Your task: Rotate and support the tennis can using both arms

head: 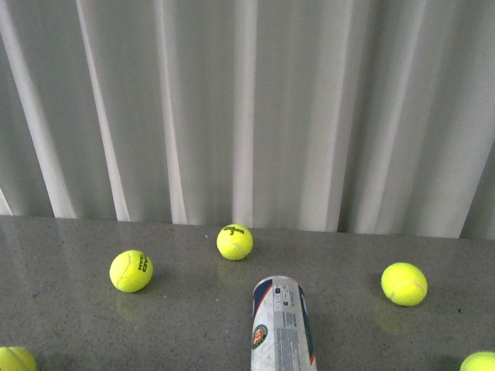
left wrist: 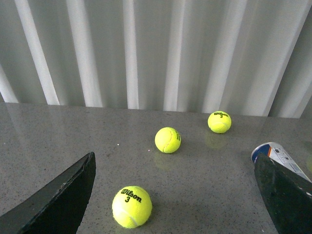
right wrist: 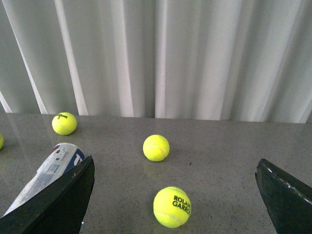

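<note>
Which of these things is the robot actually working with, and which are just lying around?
For the job:
tennis can, lying on the table
left gripper, open
right gripper, open

Just lying about:
five yellow tennis balls scattered around the can
grey table
white curtain behind

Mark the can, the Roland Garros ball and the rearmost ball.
can (head: 283, 328), front view, on its label.
Roland Garros ball (right wrist: 172, 206), right wrist view, on its printed face.
rearmost ball (head: 234, 242), front view, on its middle, below the print.
</note>
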`<state>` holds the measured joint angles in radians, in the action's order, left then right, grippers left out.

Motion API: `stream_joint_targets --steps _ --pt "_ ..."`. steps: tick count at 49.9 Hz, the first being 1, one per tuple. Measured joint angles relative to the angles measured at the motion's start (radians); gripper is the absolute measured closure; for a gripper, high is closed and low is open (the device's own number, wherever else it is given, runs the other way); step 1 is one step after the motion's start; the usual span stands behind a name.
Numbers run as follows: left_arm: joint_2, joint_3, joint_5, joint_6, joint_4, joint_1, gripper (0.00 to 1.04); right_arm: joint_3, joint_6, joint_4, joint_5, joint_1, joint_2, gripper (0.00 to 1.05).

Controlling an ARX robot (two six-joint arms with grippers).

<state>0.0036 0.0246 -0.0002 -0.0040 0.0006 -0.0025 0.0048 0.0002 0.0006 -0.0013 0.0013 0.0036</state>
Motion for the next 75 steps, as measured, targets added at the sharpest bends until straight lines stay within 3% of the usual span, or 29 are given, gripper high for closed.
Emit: stream_joint_targets --steps 45,47,49,52,58,65,75 --pt "0.0 0.0 0.0 0.0 0.0 0.0 0.07 0.0 0.0 0.0 0.0 0.0 0.0 0.07" --pt "0.0 0.0 0.0 0.0 0.0 0.0 0.07 0.027 0.035 -0.062 -0.024 -0.009 0.036 0.07" --pt "0.0 0.0 0.0 0.0 0.0 0.0 0.07 0.074 0.097 -0.118 -0.055 -0.025 0.151 0.07" --pt "0.0 0.0 0.0 0.0 0.0 0.0 0.07 0.138 0.149 -0.064 -0.06 -0.022 0.341 0.07" --pt "-0.001 0.0 0.0 0.0 0.0 0.0 0.07 0.272 0.177 0.069 -0.075 0.06 0.71 0.07" --pt "0.0 0.0 0.0 0.0 0.0 0.0 0.07 0.458 0.238 0.06 -0.145 0.132 1.129 0.07" --pt "0.0 0.0 0.0 0.0 0.0 0.0 0.07 0.729 0.339 0.041 -0.168 0.241 1.584 0.07"
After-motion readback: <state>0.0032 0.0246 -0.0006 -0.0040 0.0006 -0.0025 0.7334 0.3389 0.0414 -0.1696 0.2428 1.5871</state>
